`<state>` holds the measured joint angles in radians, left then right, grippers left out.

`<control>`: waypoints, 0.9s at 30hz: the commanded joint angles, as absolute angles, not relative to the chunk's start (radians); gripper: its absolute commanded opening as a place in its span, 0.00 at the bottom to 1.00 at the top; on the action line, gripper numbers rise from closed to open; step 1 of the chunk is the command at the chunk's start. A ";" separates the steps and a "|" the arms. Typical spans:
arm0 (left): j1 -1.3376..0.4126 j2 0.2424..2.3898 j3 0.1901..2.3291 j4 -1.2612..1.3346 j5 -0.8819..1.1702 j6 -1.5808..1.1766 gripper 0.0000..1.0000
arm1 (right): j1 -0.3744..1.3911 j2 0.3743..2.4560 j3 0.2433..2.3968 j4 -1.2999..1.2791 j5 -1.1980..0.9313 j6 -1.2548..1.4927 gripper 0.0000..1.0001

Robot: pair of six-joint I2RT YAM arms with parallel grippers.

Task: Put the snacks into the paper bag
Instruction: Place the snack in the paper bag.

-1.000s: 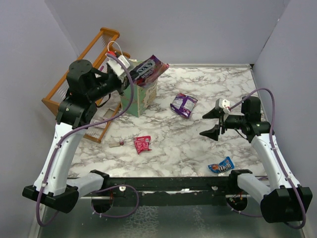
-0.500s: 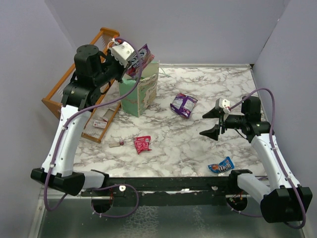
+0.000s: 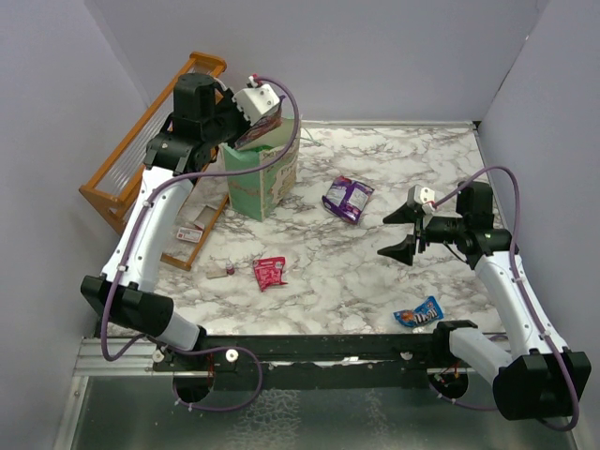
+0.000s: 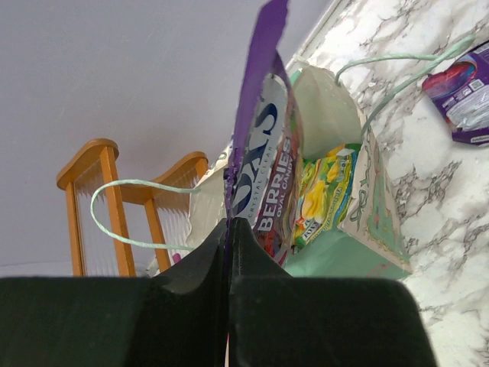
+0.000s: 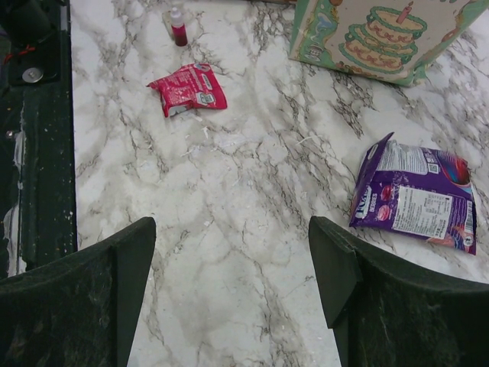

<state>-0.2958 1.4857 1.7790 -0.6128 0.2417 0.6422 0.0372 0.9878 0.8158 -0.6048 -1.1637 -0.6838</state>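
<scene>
the left claw (image 4: 229, 237) is pressed together on one edge of a purple berry packet (image 4: 263, 145), which sticks out beyond its tips. claw and packet hang over the open mouth of the paper bag (image 3: 267, 183); whether the packet's far end is already inside cannot be told. the bag stands at the back left of the marble surface (image 3: 375, 272), beside the orange rack (image 3: 131, 173), with a yellow-green packet (image 4: 325, 191) inside it. the right claw (image 3: 405, 234) hovers spread wide, holding nothing. another purple packet (image 5: 416, 200) lies flat just ahead of it, a red packet (image 5: 187, 89) farther off near a small tube (image 5: 177, 24). a blue packet (image 3: 419, 313) lies by the near edge, apart from both claws.
</scene>
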 commanded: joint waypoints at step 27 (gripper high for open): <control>-0.292 1.808 1.900 -0.534 0.120 0.834 0.00 | 0.032 1.008 0.805 -0.581 -1.135 -0.678 0.81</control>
